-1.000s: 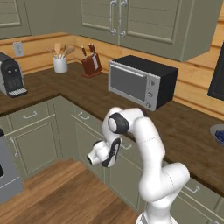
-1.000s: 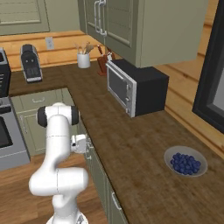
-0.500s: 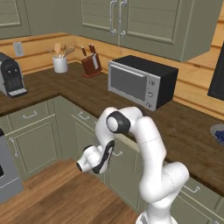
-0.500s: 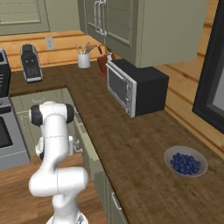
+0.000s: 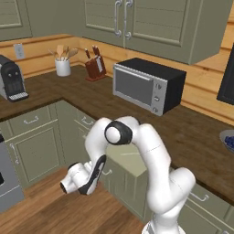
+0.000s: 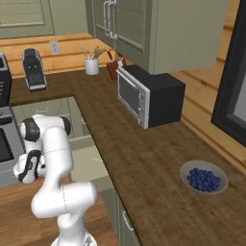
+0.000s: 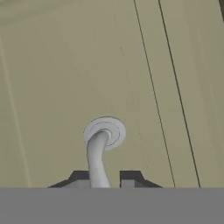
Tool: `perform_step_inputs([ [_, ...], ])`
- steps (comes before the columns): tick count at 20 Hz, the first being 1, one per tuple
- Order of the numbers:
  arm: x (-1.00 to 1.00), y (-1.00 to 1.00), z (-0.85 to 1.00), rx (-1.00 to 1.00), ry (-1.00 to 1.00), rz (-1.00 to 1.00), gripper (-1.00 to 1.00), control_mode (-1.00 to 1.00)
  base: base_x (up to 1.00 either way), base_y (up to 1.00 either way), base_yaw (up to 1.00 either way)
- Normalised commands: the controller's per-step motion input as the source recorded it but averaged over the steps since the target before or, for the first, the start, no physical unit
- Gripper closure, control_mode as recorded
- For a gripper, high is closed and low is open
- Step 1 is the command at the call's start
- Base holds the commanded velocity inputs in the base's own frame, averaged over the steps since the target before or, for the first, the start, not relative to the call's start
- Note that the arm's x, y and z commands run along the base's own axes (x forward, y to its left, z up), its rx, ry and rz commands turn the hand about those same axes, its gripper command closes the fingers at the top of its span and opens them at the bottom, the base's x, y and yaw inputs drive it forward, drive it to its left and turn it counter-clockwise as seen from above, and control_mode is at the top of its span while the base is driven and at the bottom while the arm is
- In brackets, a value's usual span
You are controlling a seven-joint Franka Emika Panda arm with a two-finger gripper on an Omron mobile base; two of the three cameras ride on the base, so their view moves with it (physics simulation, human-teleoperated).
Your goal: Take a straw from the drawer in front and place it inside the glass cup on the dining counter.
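1. Since a second ago our arm has swung outward from the cabinet run, and the drawer [image 5: 130, 157] now stands well out from the cabinet front, its pale greenish inside showing in both base views where before the front sat flush.
2. Our gripper [image 7: 105, 177] is clamped almost fully together on the handle [image 7: 98, 153], a slim silver bar curving out of a round mount on the flat sage-green drawer front; the fingertips [image 7: 131, 177] sit either side of it.
3. We judge the drawer-opening step nearly done. To finish well, we should pull straight along the drawer's travel, then let go squarely so the bar does not catch a finger.
4. We cannot make out the straw inside the drawer; it is too thin to tell from here, so it presumably lies in there.
5. Nearby, the worktop [image 6: 144, 158] is dark grained wood, the microwave [image 5: 148, 84] a boxy black shell with a steel door, and the bowl [image 6: 203, 177] a shallow grey dish of blue berries.
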Motion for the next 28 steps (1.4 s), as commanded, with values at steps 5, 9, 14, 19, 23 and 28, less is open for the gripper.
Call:
perform_step_inputs([
  [5, -0.49, 1.0, 0.0, 0.01, 0.09, 0.04, 1.0, -1.0, 0.0, 0.0, 0.0],
  [9, -0.31, 0.59, 0.05, 0.07, 0.08, 0.01, -1.0, -1.0, 0.0, 0.0, 0.0],
  [14, -0.18, 0.14, 0.27, 0.3, 0.26, 0.03, -1.0, -1.0, 0.0, 0.0, 0.0],
  [19, -0.38, 0.23, 0.41, 0.31, 0.21, 0.07, -1.0, -1.0, 0.0, 0.0, 0.0],
  [23, -0.51, -0.33, 0.96, 0.35, 0.01, 0.02, -1.0, -1.0, 0.0, 0.0, 0.0],
  [28, 0.0, -0.98, 1.0, 0.39, 0.04, -0.01, -1.0, -1.0, 0.0, 0.0, 0.0],
])
